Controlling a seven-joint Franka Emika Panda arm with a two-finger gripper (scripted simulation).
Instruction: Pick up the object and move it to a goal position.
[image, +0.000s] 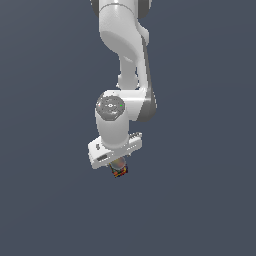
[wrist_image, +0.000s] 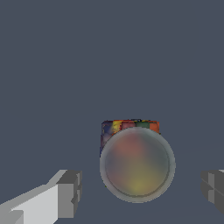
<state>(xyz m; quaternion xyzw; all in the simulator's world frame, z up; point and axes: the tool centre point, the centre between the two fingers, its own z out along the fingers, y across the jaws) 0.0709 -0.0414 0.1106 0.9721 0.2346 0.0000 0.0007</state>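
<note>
The object (image: 119, 171) is a tiny dark blocky item with red, orange and green patches and a greyish rounded top. In the exterior view it sits just under the white hand of my gripper (image: 117, 164). In the wrist view the object (wrist_image: 136, 162) lies between the two fingers of the gripper (wrist_image: 141, 190). One grey fingertip (wrist_image: 69, 192) and the other (wrist_image: 213, 189) each stand apart from the object, with a gap on both sides. The gripper is open and holds nothing.
A plain dark grey-blue surface (image: 50, 200) fills both views. The white arm (image: 125, 45) reaches down from the top of the exterior view. No goal marker shows.
</note>
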